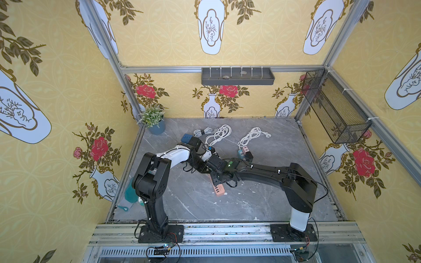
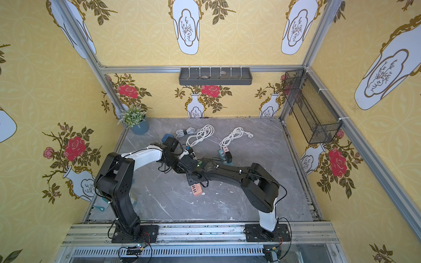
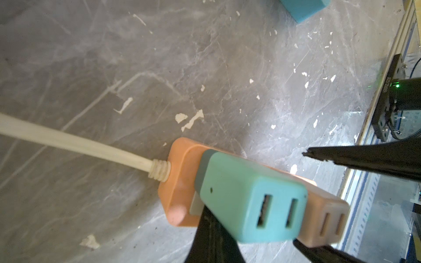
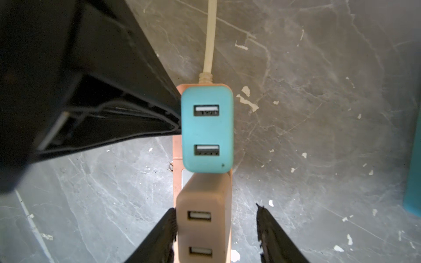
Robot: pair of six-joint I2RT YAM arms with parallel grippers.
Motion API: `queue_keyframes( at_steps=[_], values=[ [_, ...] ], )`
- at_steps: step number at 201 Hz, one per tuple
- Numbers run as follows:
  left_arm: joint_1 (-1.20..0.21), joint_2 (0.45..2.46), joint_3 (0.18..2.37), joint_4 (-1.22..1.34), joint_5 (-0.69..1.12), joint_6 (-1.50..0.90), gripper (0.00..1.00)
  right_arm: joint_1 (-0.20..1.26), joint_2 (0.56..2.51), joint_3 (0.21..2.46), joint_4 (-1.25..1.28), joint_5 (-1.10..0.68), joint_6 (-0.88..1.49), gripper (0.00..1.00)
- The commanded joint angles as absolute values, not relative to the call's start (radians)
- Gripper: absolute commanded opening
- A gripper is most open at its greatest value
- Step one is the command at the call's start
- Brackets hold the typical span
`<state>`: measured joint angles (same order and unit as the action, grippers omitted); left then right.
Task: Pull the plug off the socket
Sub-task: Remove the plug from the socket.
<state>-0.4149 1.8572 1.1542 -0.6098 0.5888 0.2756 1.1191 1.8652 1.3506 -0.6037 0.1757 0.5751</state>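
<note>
Orange power strip [image 1: 219,189] lies near the middle of the grey marble counter [image 1: 262,200]. In both top views only its near end shows, because the two crossed wrists cover the rest.

Wrist views supply what is hidden. The teal plug [image 4: 206,129] sits in the strip at the end where the cream cord [image 4: 210,34] enters. The beige plug [image 4: 202,205] sits just beside it, and both are fully seated.

Left hand [image 4: 177,118] is clenched and grasps nothing; its tip presses against the side of the teal plug, over the strip's edge. The left wrist view shows the same tip at the strip beneath that plug [image 3: 246,198].

Right hand [image 4: 216,216] straddles the beige plug with the jaws parted. One finger [image 4: 164,232] touches the plug's side and the other [image 4: 271,232] stands clear of it.

Around it:
- A second strip with plugs [image 1: 245,153] lies beyond the right forearm.
- Two white cable coils [image 1: 218,134] lie toward the far edge.
- A blue adapter [image 1: 187,137] is partly hidden by the left wrist.
- A potted plant [image 1: 155,120] stands in the far left corner.
- A teal cloth [image 1: 131,193] lies at the left edge.
</note>
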Motion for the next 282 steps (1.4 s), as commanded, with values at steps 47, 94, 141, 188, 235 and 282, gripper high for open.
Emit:
queue_keyframes(
  at_steps=[47,94,141,188,235,282],
  values=[
    [-0.416,1.887,1.152,-0.656,0.522,0.274,0.00,1.130,1.899,1.382,-0.633,0.243,0.562,0.50],
    [-0.416,1.890,1.154,-0.657,0.524,0.276,0.00,1.130,1.901,1.382,-0.635,0.255,0.556,0.43],
    [-0.415,1.893,1.157,-0.660,0.525,0.276,0.00,1.131,1.899,1.389,-0.642,0.262,0.553,0.29],
    [-0.416,1.898,1.162,-0.663,0.523,0.276,0.00,1.135,1.881,1.390,-0.643,0.272,0.558,0.20],
    [-0.416,1.901,1.163,-0.664,0.521,0.276,0.00,1.143,1.869,1.384,-0.637,0.280,0.563,0.14],
    [-0.416,1.904,1.164,-0.664,0.522,0.277,0.00,1.143,1.826,1.360,-0.622,0.276,0.580,0.09]
  ],
)
